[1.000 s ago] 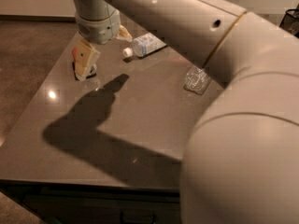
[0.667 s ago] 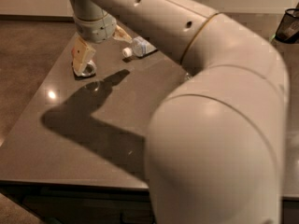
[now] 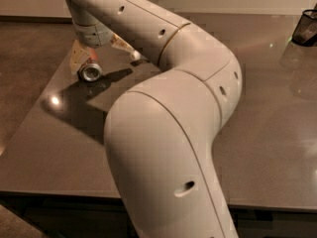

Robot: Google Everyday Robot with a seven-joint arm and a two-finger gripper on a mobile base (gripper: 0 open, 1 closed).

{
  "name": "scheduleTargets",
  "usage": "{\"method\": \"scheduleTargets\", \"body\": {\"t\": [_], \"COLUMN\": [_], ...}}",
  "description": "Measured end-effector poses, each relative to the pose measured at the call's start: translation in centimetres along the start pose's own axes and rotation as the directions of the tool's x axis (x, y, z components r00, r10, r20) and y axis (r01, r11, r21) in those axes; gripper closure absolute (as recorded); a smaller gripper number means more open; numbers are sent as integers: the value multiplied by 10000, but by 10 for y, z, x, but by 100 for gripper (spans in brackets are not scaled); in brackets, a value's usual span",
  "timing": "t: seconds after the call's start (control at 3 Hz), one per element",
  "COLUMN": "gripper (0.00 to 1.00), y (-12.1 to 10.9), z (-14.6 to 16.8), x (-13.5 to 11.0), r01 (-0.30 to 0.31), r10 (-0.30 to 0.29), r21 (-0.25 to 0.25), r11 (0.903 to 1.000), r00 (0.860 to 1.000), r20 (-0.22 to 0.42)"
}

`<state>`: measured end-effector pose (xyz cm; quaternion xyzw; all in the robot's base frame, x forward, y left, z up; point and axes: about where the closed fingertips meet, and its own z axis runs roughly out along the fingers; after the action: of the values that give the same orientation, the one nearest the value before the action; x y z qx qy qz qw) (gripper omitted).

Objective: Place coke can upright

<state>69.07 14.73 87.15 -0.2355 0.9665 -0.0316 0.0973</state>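
The coke can (image 3: 90, 71) lies on its side at the far left of the table (image 3: 267, 133), with its silver end facing the camera and a bit of red body behind it. My gripper (image 3: 104, 63) hangs over it from above, open. One yellowish finger (image 3: 76, 59) stands just left of the can, touching or nearly touching it. The other finger (image 3: 124, 46) is well apart to the right. My arm's big white elbow (image 3: 168, 133) fills the middle of the view.
A black mesh holder (image 3: 305, 28) stands at the far right back. The table's left edge runs close to the can and its front edge is near the camera. My arm hides whatever lies behind it on the table.
My arm's elbow has swung across the view and now hides the clear bottles seen before. The gripper stays over the can at the far left, fingers still apart.
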Motion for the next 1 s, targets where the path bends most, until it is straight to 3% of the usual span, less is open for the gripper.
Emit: {"method": "scheduleTargets", "body": {"t": [0.67,1.0], "gripper": [0,0], "y": [32,44], "z": [20,26], "x": [-23,-32], "r01": [-893,-980], "r10": [891,975], "r21": [-327,-382], "r11": [9955,9945], "r00": [9960,9951], "r20": [-69,-128]}}
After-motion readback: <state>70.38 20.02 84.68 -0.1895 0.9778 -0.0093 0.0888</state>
